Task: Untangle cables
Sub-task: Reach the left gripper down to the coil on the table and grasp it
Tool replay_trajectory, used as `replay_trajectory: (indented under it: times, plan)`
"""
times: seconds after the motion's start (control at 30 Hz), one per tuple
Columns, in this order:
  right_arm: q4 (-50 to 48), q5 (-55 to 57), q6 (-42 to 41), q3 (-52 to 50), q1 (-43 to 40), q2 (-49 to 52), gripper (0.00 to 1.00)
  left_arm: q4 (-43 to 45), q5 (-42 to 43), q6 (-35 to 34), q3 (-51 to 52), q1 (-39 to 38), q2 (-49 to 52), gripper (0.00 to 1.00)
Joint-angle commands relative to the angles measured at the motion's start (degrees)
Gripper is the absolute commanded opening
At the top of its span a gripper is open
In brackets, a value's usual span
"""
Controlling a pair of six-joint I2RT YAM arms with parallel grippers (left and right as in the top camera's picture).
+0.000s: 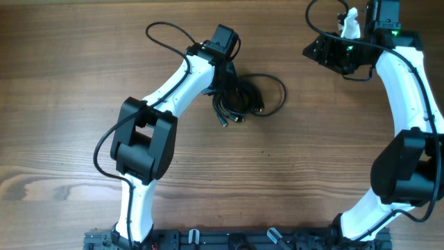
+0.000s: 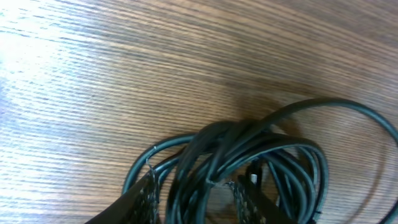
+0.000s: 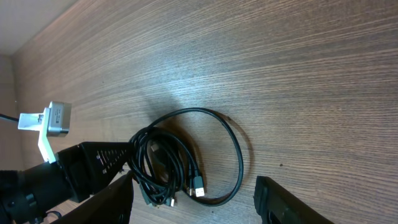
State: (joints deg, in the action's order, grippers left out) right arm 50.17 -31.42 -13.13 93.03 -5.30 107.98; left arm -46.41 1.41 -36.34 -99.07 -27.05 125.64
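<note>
The cables [image 1: 244,97] lie as one small black bundle on the wooden table, with one wide loop reaching out to the right and small plug ends at the bundle's near side. My left gripper [image 1: 224,83] is down at the bundle's left part. In the left wrist view its fingers [image 2: 196,196] stand apart with several strands of the cables [image 2: 249,152] between them; bare wood shows beside one finger. My right gripper [image 1: 324,51] is far off at the back right, open and empty. Its fingers [image 3: 193,202] frame the cables [image 3: 186,155] from a distance.
The left arm's own thicker black wire [image 1: 166,31] loops over the table behind the arm. The arm bases stand along the front edge [image 1: 229,239]. The left gripper's body [image 3: 93,165] shows in the right wrist view beside the bundle.
</note>
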Motion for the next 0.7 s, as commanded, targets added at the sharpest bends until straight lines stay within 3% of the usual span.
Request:
replay_trajectory:
  times: [0.0,0.37,0.57,0.67]
  plan:
    - [0.09,0.61,1.16,-0.07,0.59,-0.20,0.64,-0.44,-1.55,0.15,0.17,-0.17,1.14,0.45]
    - [0.09,0.59,1.16,-0.07,0.63,-0.20,0.65,-0.72,-0.79,3.06,0.61,-0.24,2.34,0.42]
    - [0.09,0.61,1.16,-0.07,0.61,-0.20,0.65,-0.72,-0.42,3.06,0.61,-0.22,4.68,0.32]
    - [0.11,0.59,1.16,-0.07,0.61,-0.20,0.66,-0.70,-0.44,3.06,0.61,-0.22,4.98,0.21]
